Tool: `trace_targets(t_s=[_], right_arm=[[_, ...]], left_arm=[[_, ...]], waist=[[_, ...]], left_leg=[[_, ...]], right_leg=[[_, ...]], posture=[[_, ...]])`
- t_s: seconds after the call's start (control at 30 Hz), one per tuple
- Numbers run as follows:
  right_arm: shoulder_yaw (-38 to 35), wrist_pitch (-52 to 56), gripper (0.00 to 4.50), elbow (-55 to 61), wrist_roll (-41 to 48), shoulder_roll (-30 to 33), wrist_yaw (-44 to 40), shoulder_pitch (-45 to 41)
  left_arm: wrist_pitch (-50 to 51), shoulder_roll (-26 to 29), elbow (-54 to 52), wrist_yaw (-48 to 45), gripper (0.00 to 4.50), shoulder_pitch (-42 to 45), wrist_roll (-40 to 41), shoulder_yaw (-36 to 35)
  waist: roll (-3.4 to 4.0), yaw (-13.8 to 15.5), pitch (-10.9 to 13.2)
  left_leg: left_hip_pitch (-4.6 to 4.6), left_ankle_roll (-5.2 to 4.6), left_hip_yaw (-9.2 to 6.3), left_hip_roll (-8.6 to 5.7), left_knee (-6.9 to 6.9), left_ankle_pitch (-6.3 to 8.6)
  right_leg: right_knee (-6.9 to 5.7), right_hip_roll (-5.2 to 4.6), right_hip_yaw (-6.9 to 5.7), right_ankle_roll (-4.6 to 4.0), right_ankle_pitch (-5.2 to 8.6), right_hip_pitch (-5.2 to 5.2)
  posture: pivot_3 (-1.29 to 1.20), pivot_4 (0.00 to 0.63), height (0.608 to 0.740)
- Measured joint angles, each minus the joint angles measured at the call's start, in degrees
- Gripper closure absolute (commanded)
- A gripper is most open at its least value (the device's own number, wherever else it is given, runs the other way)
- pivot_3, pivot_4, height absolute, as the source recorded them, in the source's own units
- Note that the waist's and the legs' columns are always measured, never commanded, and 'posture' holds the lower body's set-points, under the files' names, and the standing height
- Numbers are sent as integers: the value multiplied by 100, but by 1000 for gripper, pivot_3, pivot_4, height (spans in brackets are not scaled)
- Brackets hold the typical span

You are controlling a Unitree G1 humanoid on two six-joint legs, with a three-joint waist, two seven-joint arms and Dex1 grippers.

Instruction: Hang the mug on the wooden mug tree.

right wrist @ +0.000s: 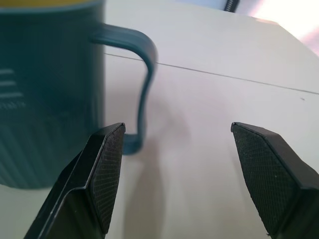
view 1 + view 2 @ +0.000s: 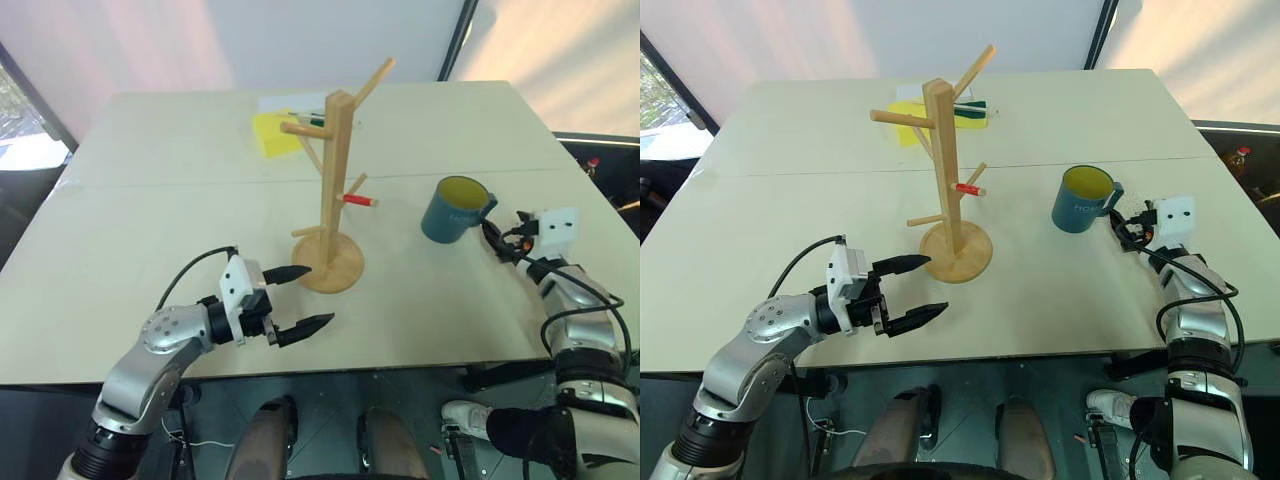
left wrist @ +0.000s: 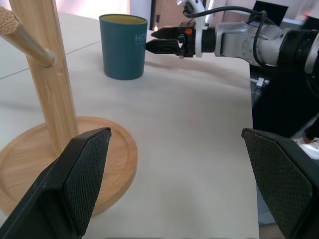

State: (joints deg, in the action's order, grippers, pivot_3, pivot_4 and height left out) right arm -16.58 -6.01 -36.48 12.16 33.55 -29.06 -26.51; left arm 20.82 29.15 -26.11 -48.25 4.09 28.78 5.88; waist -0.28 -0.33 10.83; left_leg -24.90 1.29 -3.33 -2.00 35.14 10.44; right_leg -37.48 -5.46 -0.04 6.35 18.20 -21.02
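The dark teal mug (image 2: 455,210) with a yellow-green inside stands upright on the table, to the right of the wooden mug tree (image 2: 336,170). Its handle (image 1: 143,82) points toward my right gripper (image 2: 497,234). That gripper is open and level, just short of the handle, which lies ahead of one finger (image 1: 107,169) without touching it. The tree stands on its round base (image 2: 330,268); one peg is red-tipped (image 2: 358,200). My left gripper (image 2: 316,295) is open and empty beside the base, aimed across toward the mug (image 3: 123,47).
A yellow pad (image 2: 272,132) and a green-and-white item on white paper (image 2: 300,110) lie behind the tree. A seam (image 2: 180,184) runs across the pale table. The table's front edge (image 2: 300,368) is close under my left arm.
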Motion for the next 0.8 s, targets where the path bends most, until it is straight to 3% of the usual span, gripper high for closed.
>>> trace_targets(t_s=[0.73, 0.8], right_arm=[[288, -646, 983, -1974, -93, -118, -764, -1419], [290, -707, 1487, -2119, -87, -132, -867, -1497]], left_arm=[[-58, 5, 4, 53, 0, -106, -7, -35], [-78, 5, 8, 54, 0, -104, -6, -48]], waist=[[1, -53, 1], [1, -53, 1]], left_leg=[[22, 0, 0, 1, -3, 0], [22, 0, 0, 1, -4, 0]], right_leg=[[-1, 0, 1, -1, 0, 17], [-1, 0, 1, -1, 0, 17]], posture=[[0, 150, 740], [0, 150, 740]])
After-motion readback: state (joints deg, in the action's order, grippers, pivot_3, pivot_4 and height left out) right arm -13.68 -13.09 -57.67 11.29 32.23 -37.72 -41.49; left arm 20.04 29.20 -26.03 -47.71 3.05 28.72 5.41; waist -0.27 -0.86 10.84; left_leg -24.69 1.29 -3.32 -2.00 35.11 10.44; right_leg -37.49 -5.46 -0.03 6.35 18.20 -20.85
